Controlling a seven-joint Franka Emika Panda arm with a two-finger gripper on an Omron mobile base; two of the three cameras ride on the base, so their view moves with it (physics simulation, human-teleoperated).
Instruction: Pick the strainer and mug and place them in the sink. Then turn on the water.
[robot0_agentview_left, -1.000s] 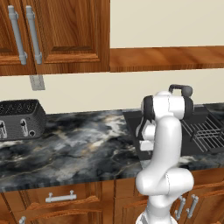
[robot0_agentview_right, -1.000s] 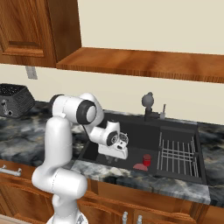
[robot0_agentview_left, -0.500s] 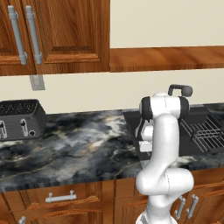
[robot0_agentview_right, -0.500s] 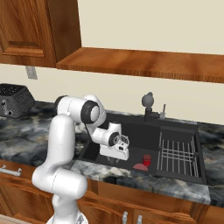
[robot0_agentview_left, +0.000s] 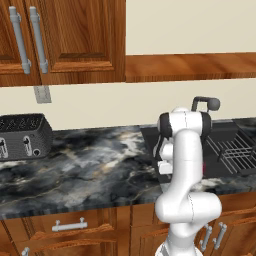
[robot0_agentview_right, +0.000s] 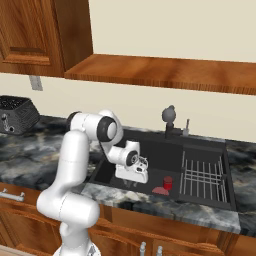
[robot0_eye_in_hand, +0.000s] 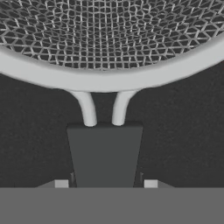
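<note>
Hand view shows my gripper clamped on the strainer by its handle, bowl held out over the sink for lowering.

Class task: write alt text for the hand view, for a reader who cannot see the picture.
Close-up of a silvery wire-mesh strainer over the sink's black floor, its round rim curving across the top. Two thin wires run from the rim down into a flat dark handle, which sits between the tips of the end effector at the bottom edge.
</note>
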